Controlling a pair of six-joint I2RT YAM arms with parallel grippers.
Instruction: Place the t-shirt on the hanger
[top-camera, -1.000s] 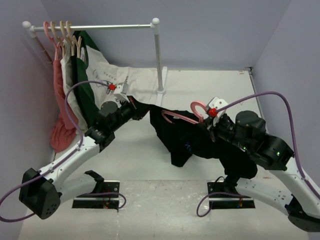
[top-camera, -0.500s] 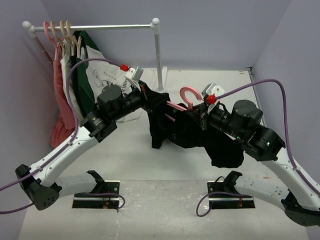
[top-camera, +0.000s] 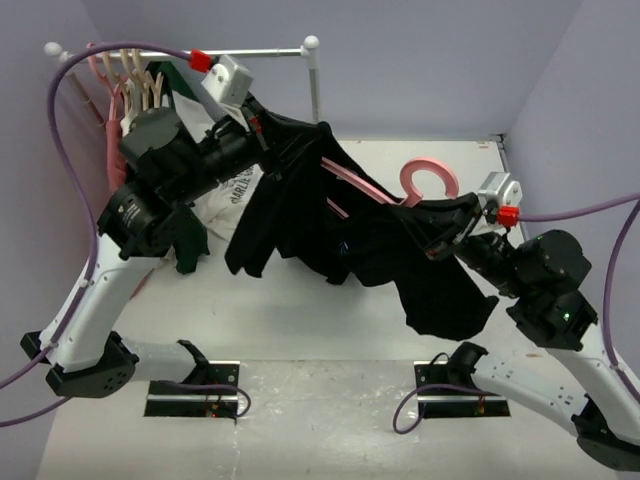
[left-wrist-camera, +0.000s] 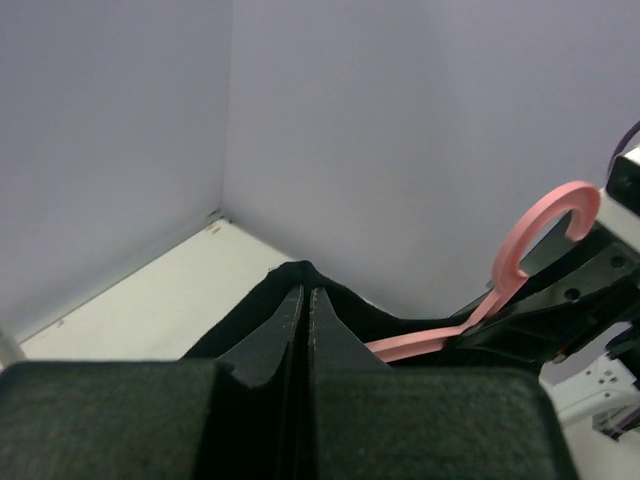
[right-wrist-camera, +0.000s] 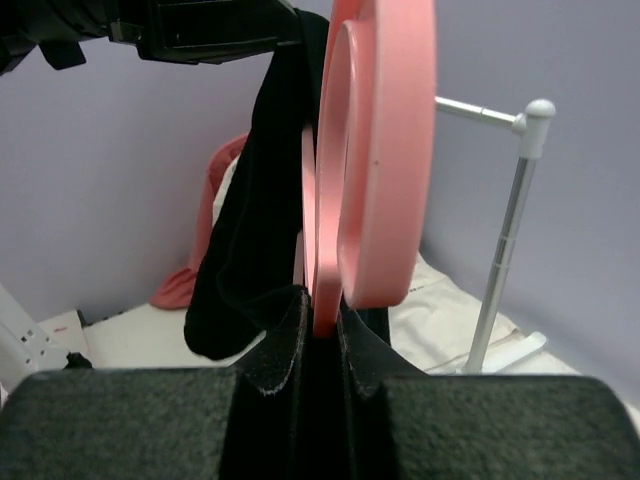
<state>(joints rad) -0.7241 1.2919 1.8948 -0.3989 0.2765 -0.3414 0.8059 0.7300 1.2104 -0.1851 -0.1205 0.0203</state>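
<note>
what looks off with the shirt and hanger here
The hanger sits askew: one pink arm lies bare over the bunched t-shirt, which sags between the left gripper and right gripper, not draped on it.

The t-shirt across the middle of the top view is black. The hanger poking out right of centre is solid pink. The table is off-white, greyer and scuffed along the bottom, and the walls are pale lavender.

At upper left hang cream hangers, a white shirt with dark lettering, a dark green shirt and a pink garment.

The cables are purple. The left arm and right arm are white with black joints. A red clip marks each wrist.

The left end effector and right end effector have charcoal, felt-like fingers.
</note>
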